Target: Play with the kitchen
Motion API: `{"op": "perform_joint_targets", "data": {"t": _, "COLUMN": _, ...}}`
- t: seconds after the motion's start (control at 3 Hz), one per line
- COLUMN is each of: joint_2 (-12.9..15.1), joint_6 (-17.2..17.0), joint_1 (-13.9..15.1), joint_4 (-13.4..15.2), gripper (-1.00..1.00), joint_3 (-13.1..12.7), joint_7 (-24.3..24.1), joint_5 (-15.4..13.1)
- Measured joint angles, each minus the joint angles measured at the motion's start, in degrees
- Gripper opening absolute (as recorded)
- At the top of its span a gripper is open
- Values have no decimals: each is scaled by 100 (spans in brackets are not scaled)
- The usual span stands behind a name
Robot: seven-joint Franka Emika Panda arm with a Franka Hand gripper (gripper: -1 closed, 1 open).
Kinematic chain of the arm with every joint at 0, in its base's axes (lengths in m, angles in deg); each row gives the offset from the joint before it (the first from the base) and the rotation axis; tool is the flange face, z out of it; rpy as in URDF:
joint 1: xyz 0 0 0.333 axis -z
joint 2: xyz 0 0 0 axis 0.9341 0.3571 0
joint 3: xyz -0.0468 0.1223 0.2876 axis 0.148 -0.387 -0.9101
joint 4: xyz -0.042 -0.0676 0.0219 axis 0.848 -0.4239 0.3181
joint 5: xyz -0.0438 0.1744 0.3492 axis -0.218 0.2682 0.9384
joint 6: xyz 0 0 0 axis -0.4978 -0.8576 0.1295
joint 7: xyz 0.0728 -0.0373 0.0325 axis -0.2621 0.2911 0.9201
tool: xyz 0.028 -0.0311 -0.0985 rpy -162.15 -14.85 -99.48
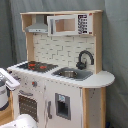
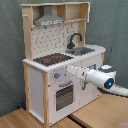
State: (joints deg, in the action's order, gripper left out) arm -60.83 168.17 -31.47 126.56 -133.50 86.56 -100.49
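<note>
You have the kitchen (image 2: 60, 65) standing upright on the wooden tabletop (image 2: 95, 112), front panel facing the arm, and it looks rigid and too heavy to shift, so treat it as fixed and work only its small moving parts. In the second exterior view the gripper (image 2: 70, 69) is up at the front panel just beside the knobs (image 2: 57, 76), above the oven door (image 2: 63, 96); you cannot tell how its fingers stand. Take the knobs by their rims with light force, since such toy fittings are probably smooth and easy to strain.
</note>
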Motion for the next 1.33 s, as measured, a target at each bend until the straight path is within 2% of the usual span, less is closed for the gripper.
{"op": "perform_joint_targets", "data": {"t": 0.67, "joint_2": -100, "joint_6": 12, "joint_1": 335, "joint_4": -444, "gripper": 100, "joint_3": -40, "joint_7": -1088, "joint_5": -4}}
{"op": "perform_joint_targets", "data": {"t": 1.33, "joint_2": -110, "joint_6": 132, "joint_1": 456, "joint_4": -546, "gripper": 100, "joint_3": -256, "joint_7": -2212, "joint_5": -6}}
